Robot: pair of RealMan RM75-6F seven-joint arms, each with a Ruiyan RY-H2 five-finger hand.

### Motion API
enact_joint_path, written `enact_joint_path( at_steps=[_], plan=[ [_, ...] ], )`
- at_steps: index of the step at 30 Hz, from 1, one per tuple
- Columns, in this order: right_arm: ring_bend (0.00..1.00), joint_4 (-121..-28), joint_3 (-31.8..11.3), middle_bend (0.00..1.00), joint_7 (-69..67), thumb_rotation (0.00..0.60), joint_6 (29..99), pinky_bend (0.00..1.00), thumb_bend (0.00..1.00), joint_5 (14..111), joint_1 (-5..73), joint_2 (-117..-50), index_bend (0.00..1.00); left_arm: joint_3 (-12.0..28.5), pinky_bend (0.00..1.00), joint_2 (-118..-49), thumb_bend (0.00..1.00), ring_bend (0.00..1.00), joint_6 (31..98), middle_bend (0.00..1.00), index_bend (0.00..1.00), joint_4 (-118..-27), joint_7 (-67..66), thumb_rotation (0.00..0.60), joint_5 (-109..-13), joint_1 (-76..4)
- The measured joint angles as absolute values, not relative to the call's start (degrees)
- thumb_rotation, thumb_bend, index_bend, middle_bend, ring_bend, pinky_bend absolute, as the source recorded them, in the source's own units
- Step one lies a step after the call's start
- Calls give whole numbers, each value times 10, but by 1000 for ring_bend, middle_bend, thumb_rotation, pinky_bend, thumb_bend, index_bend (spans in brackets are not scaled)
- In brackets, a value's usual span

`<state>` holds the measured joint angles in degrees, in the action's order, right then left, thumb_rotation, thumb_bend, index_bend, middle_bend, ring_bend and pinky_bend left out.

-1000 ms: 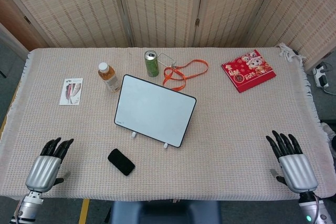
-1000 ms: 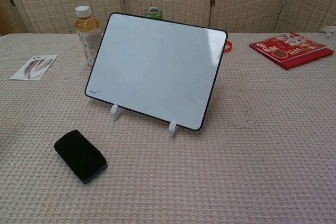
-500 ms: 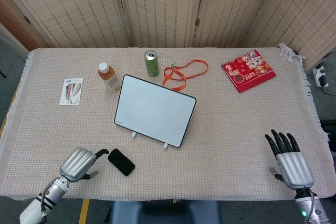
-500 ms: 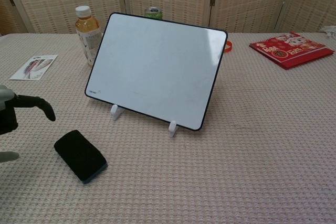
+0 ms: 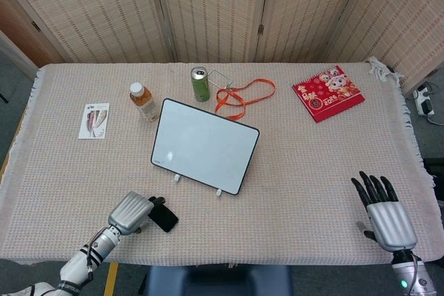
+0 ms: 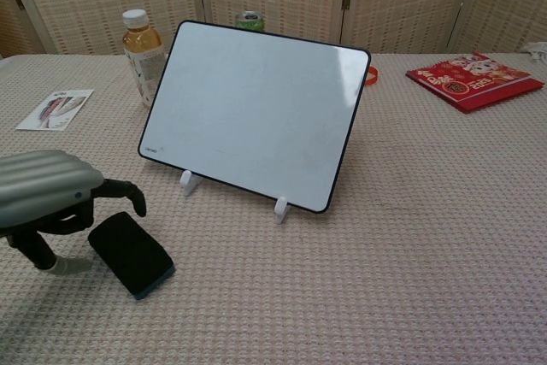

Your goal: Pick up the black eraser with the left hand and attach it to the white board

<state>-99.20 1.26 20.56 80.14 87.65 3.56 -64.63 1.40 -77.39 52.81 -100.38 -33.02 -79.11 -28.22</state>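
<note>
The black eraser (image 5: 164, 218) (image 6: 134, 253) lies flat on the woven cloth, in front of the board's left foot. My left hand (image 5: 132, 211) (image 6: 47, 192) hovers at the eraser's left end, fingers curled downward over it with the thumb below; nothing is gripped. The white board (image 5: 204, 145) (image 6: 254, 112) stands tilted back on two small white feet, mid-table. My right hand (image 5: 385, 214) hovers palm-down near the front right edge, fingers spread and holding nothing; the chest view does not show it.
Behind the board stand a tea bottle (image 5: 143, 101) (image 6: 144, 55) and a green can (image 5: 200, 83) (image 6: 249, 18), with an orange lanyard (image 5: 241, 95) beside them. A red booklet (image 5: 327, 92) (image 6: 473, 79) lies at the back right, a leaflet (image 5: 94, 120) (image 6: 56, 108) at the left.
My left hand has swung from the front left corner rightward to the eraser, turning fingers down over its left end. The eraser, the board and my right hand have stayed put.
</note>
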Motion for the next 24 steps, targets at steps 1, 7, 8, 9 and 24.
enact_joint_path(
  at_steps=[1, 7, 8, 9, 24],
  plan=[
    [0, -992, 12, 0, 205, 600, 801, 0, 257, 876, 36, -646, 0, 14, 1000, -777, 330, 918, 527, 1000, 302, -1004, -338, 600, -787, -285],
    [0, -993, 13, 0, 201, 600, 804, 0, 257, 878, 35, -644, 0, 13, 1000, -793, 348, 918, 521, 1000, 324, -1004, -383, 600, -747, -301],
    [0, -993, 13, 0, 200, 600, 805, 0, 257, 878, 35, -643, 0, 13, 1000, -796, 352, 917, 520, 1000, 329, -1004, -389, 600, -740, -304],
    [0, -993, 13, 0, 200, 600, 805, 0, 257, 879, 34, -643, 0, 12, 1000, -798, 355, 918, 519, 1000, 335, -1003, -392, 600, -734, -307],
    [0, -993, 14, 0, 202, 600, 805, 0, 256, 877, 35, -644, 0, 3, 1000, -822, 360, 918, 531, 1000, 555, -971, -371, 600, -727, -326]
  ],
)
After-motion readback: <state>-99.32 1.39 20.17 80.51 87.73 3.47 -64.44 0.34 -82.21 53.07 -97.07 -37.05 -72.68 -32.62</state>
